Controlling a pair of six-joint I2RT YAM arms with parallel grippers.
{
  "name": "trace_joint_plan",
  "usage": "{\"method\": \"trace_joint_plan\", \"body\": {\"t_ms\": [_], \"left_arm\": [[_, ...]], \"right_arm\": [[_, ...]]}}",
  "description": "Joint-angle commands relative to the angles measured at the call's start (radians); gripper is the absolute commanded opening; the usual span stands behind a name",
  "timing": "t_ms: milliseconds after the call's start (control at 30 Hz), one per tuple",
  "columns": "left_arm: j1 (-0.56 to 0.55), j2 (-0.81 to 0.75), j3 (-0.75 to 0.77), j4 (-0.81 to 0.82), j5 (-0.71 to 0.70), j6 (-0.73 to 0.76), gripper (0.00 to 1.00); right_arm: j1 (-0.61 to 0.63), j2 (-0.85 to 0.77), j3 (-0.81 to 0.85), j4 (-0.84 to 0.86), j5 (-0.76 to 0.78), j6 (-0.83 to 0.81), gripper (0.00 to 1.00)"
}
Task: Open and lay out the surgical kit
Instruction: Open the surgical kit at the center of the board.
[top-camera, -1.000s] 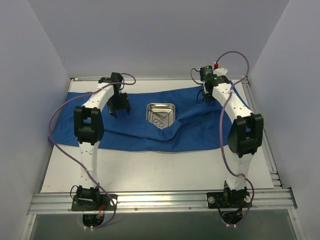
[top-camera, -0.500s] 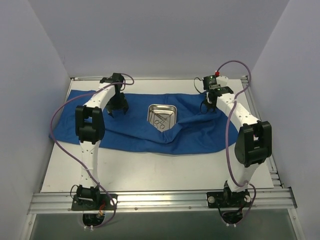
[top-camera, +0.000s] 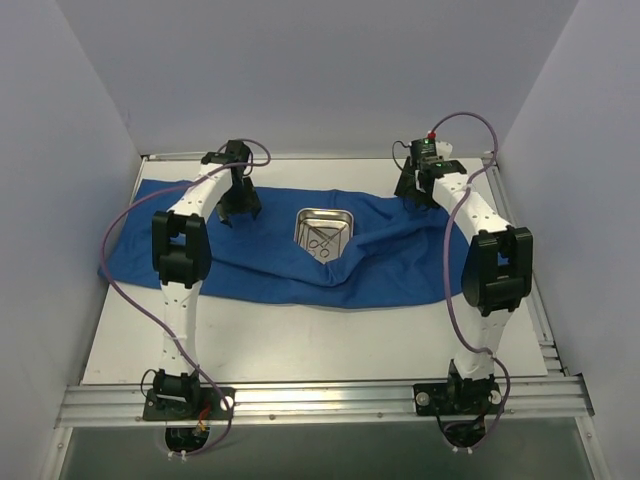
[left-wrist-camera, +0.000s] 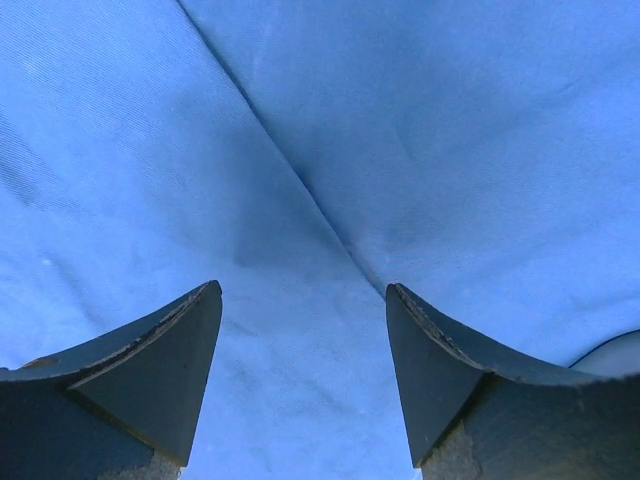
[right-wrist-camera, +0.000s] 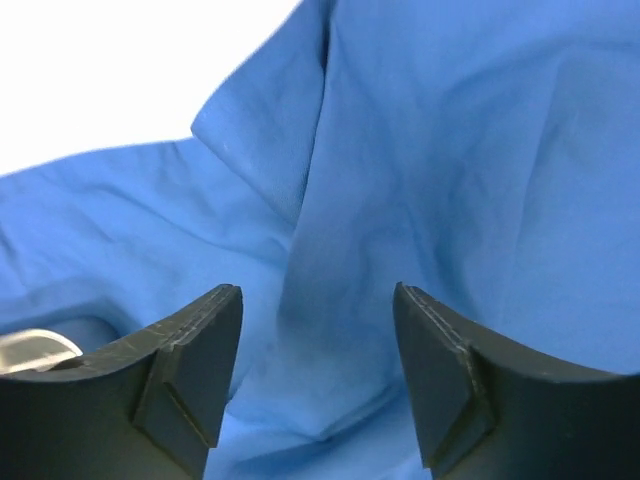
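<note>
The surgical kit lies unfolded: a wide blue cloth wrap (top-camera: 260, 270) spreads across the table with a shiny steel tray (top-camera: 322, 232) at its middle, thin scissor-like instruments (top-camera: 322, 243) inside it. My left gripper (top-camera: 238, 215) hovers open over the cloth (left-wrist-camera: 300, 200) left of the tray, nothing between its fingers. My right gripper (top-camera: 420, 192) stands open above the cloth's rumpled far right corner (right-wrist-camera: 400, 180), holding nothing. A sliver of the tray (right-wrist-camera: 35, 350) shows at the right wrist view's left edge.
The white table (top-camera: 300, 345) shows in front of the cloth. Grey walls close in the left, back and right sides. A metal rail (top-camera: 320, 395) carries both arm bases at the near edge. Purple cables loop beside each arm.
My right gripper has opened and let go of the cloth's right corner after carrying it out and back; the cloth now lies narrower there. The left gripper stays open, nearly still.
</note>
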Motion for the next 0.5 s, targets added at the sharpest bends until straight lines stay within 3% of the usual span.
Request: {"method": "trace_joint_plan", "body": {"t_ms": [0, 267, 467], "left_arm": [[-0.004, -0.076, -0.006, 0.076, 0.026, -0.015, 0.75], [-0.007, 0.068, 0.169, -0.081, 0.006, -0.015, 0.75], [-0.010, 0.120, 0.218, -0.100, 0.018, -0.018, 0.73]], "right_arm": [[-0.055, 0.003, 0.094, -0.011, -0.026, -0.032, 0.63], [-0.160, 0.142, 0.352, -0.129, -0.040, -0.050, 0.67], [-0.172, 0.133, 0.334, -0.128, -0.035, -0.069, 0.67]]}}
